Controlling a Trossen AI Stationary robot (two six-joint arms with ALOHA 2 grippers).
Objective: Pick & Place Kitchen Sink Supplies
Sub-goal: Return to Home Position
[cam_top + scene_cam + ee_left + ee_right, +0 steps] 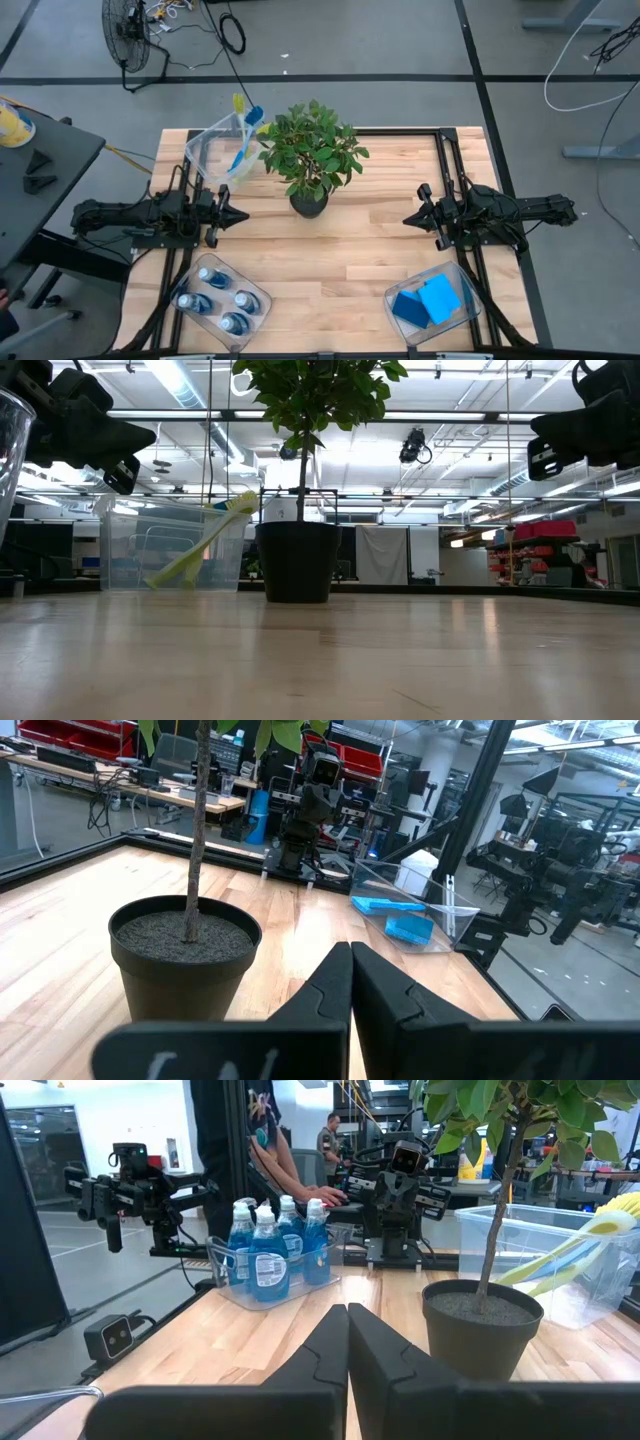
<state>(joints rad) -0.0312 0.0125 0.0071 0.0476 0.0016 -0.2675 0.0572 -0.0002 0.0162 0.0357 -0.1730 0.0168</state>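
Note:
Several blue bottles (219,298) with pale caps stand in a clear bin at the near left, seen also as bottles (270,1245) in the right wrist view. Two blue sponges (428,300) lie in a clear bin at the near right. Yellow-green dish brushes (242,132) lean in a clear bin at the far left, their heads (240,503) over its rim. My left gripper (243,214) hovers shut at the table's left side, pointing level at the plant. My right gripper (408,218) hovers shut at the right side, facing it.
A leafy plant in a black pot (309,203) stands at the table's middle, toward the far side, between the two grippers. Bare wood lies in the middle and near part of the table (340,270). A person (285,1160) shows beyond the table in the right wrist view.

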